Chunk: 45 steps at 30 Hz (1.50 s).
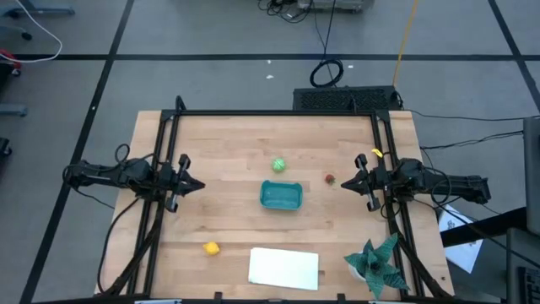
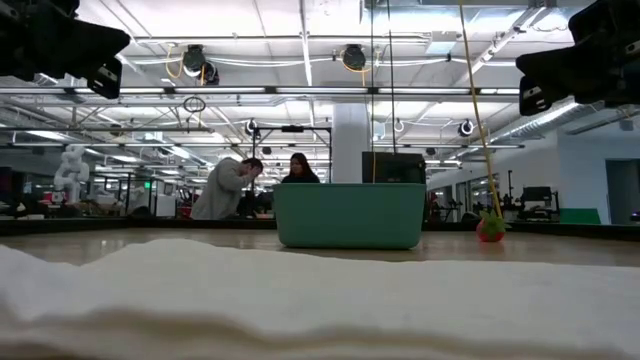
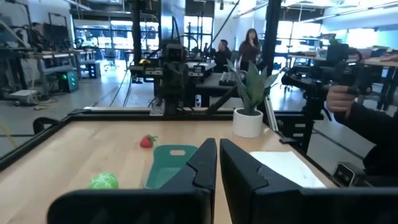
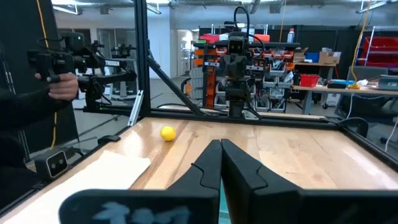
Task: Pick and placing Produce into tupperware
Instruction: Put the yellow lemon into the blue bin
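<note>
Left gripper [image 1: 196, 185] at left edge, right gripper [image 1: 344, 182] at right edge, jaws together, empty | tub [image 1: 281, 195] mid-table; green ball [image 1: 278, 165] just behind, red piece [image 1: 330, 178] near right gripper, lemon [image 1: 211, 247] toward front-left | advice: open wide, descend straight over red piece.

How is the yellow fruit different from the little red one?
The yellow piece is lemon-coloured, while the red piece is dark red. The yellow piece looks a bit bigger than the red piece. The yellow piece lies near the white sheet, far from the teal tub; the red piece lies close to the tub, just in front of the right gripper. Both are small and rounded, resting on the table outside the tub.
</note>
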{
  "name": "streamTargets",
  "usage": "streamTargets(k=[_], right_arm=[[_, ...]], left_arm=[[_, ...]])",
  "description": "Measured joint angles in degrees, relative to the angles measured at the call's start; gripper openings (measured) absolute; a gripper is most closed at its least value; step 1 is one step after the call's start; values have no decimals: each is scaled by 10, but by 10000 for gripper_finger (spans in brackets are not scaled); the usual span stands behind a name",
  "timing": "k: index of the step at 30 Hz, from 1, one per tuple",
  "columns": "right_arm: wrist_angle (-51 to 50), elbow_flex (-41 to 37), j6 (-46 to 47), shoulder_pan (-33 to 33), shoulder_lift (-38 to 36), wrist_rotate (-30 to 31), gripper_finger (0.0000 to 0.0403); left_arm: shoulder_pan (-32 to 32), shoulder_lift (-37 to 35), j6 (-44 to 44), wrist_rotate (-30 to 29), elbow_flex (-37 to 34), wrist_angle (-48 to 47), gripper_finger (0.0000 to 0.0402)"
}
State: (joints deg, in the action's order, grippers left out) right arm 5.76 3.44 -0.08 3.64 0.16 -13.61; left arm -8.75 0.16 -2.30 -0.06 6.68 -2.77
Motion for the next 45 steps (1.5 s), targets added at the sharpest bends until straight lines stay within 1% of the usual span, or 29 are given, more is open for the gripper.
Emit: streamTargets(k=[15,19,23,30,35,38,45], right_arm=[[0,0,-25,0,0,0,0],[0,0,-26,0,0,0,0],[0,0,-26,0,0,0,0],[0,0,-22,0,0,0,0],[0,0,-22,0,0,0,0],[0,0,-22,0,0,0,0],[0,0,-23,0,0,0,0]], left_arm=[[0,0,-20,-5,0,1,26],[0,10,-39,-5,0,25,26],[-3,38,-44,8,0,70,26],[-28,119,-42,14,3,169,26],[-51,183,-40,9,50,178,26],[-65,228,-33,2,94,168,26],[-87,330,-24,-14,214,60,26]])
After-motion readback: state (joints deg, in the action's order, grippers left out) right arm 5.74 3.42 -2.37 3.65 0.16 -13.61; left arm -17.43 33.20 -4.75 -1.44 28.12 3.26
